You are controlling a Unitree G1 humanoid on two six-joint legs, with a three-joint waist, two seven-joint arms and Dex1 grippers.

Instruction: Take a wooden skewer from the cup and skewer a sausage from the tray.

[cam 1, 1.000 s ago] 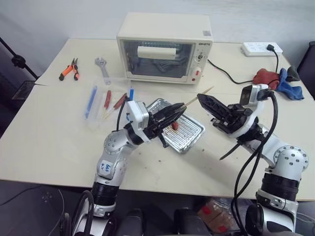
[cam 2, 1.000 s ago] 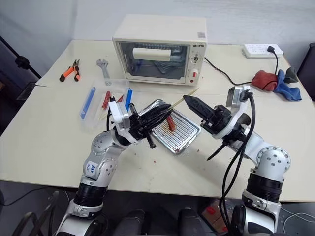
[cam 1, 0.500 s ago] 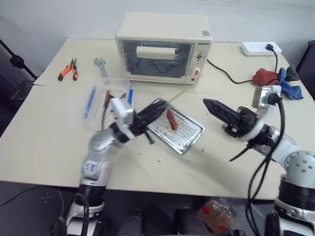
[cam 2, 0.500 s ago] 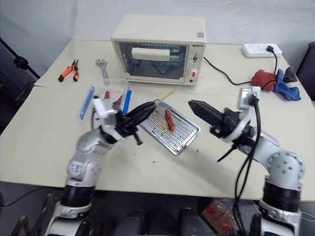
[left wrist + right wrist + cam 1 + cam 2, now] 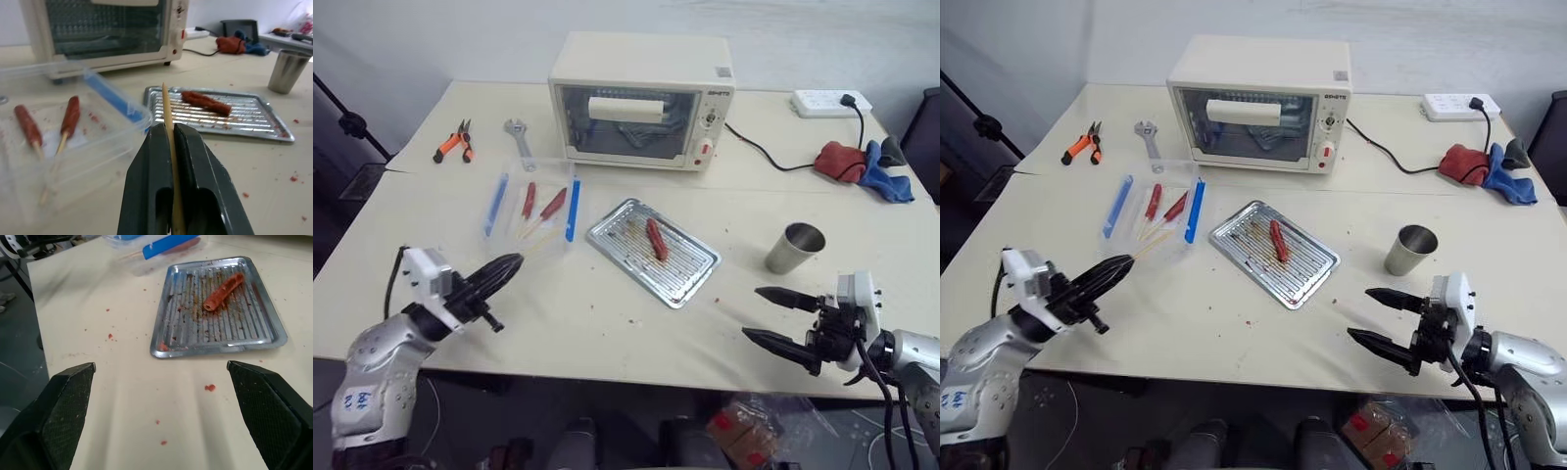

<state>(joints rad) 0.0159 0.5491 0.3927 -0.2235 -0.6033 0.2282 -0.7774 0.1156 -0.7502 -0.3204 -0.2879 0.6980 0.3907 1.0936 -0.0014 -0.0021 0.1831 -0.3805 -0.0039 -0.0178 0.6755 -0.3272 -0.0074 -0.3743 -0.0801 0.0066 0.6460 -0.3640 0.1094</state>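
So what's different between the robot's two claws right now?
The left gripper is pinched shut on a thin wooden skewer that pokes out past its tips, while the right gripper is spread wide with nothing in it. The left one sits near the clear plastic box, off to one side of the tray; the right one sits on the tray's other side, near the steel cup. Both have two black fingers and hang low near the table's front edge.
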